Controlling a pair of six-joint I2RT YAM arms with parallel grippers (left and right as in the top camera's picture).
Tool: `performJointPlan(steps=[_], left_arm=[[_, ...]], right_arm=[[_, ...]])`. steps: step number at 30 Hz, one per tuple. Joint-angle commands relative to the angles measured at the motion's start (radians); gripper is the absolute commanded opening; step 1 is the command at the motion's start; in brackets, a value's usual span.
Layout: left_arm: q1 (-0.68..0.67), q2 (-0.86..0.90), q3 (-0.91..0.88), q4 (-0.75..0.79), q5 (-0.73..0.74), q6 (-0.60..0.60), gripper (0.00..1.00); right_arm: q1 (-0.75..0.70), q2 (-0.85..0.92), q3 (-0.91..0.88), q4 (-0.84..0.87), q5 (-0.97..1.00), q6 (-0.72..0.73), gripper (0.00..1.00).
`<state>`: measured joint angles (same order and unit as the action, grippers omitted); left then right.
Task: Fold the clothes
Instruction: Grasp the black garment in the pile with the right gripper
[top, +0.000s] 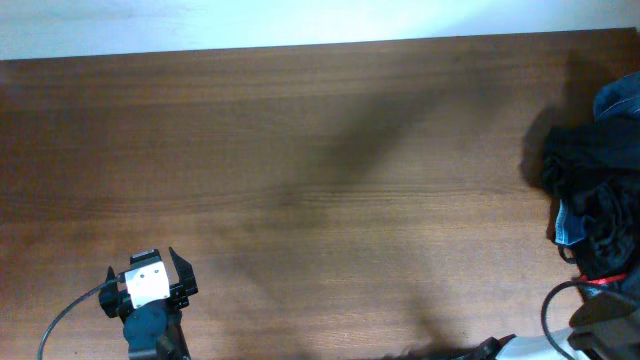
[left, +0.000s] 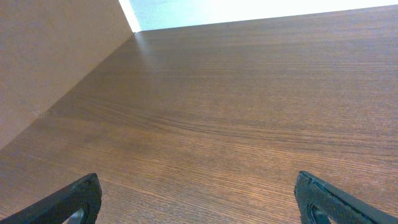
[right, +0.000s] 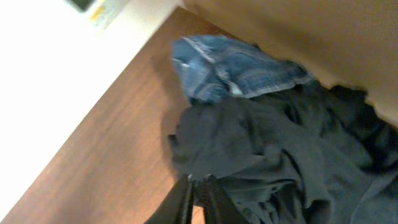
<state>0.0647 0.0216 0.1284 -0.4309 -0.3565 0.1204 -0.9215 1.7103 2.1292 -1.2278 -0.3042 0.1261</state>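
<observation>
Although the black pants (top: 583, 170) are a long garment, they lie crumpled in a dark bundle at the right edge of the desk (top: 320, 150), about halfway between its far and near edges, so no clear long axis shows. As a whole, the bundle stretches a little more from far to near, along the right edge, than across it. Where the waist is and which way the legs point, I cannot tell. Only a small red bit (top: 600, 282) shows at the near end of the bundle in the overhead view.

Blue denim (right: 236, 68) touches the black cloth on its far side, toward the far right corner. A paler blue piece (top: 567, 225) shows at the left side of the bundle. The heap passes out of the overhead view on the right, so its limit there is hidden.

The right gripper (right: 199, 183) is high above the desk, clear of the black cloth. Its two fingers are pressed together there and pinch no fabric. The wrist view is blurred. The right arm (top: 600, 335) comes in at the near right corner.

To the left of the bundle the brown wood runs wide and open to the left edge, and from the far edge to the near one. The left gripper (top: 145, 262) is by the near left corner, well apart from the clothes. Its fingers are spread wide above the wood and hold nothing.
</observation>
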Motion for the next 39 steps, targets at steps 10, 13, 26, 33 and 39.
performJointPlan(steps=[10,13,26,33,39], left_arm=[[-0.005,-0.01,0.0,-0.011,-0.014,0.016,0.99],[-0.005,-0.01,0.0,-0.011,-0.014,0.016,0.99],[-0.005,-0.01,0.0,-0.011,-0.014,0.016,0.99],[-0.005,-0.01,0.0,-0.011,-0.014,0.016,0.99],[-0.005,-0.01,0.0,-0.011,-0.014,0.016,0.99]], right_arm=[[-0.039,-0.014,-0.091,-0.039,0.208,0.1,0.29],[-0.106,-0.013,-0.179,-0.027,0.208,0.167,0.56],[-0.307,-0.013,-0.574,0.185,0.092,0.26,0.99],[-0.405,-0.008,-0.785,0.422,-0.037,0.283,0.99],[-0.407,0.022,-0.853,0.571,-0.063,0.275,0.99]])
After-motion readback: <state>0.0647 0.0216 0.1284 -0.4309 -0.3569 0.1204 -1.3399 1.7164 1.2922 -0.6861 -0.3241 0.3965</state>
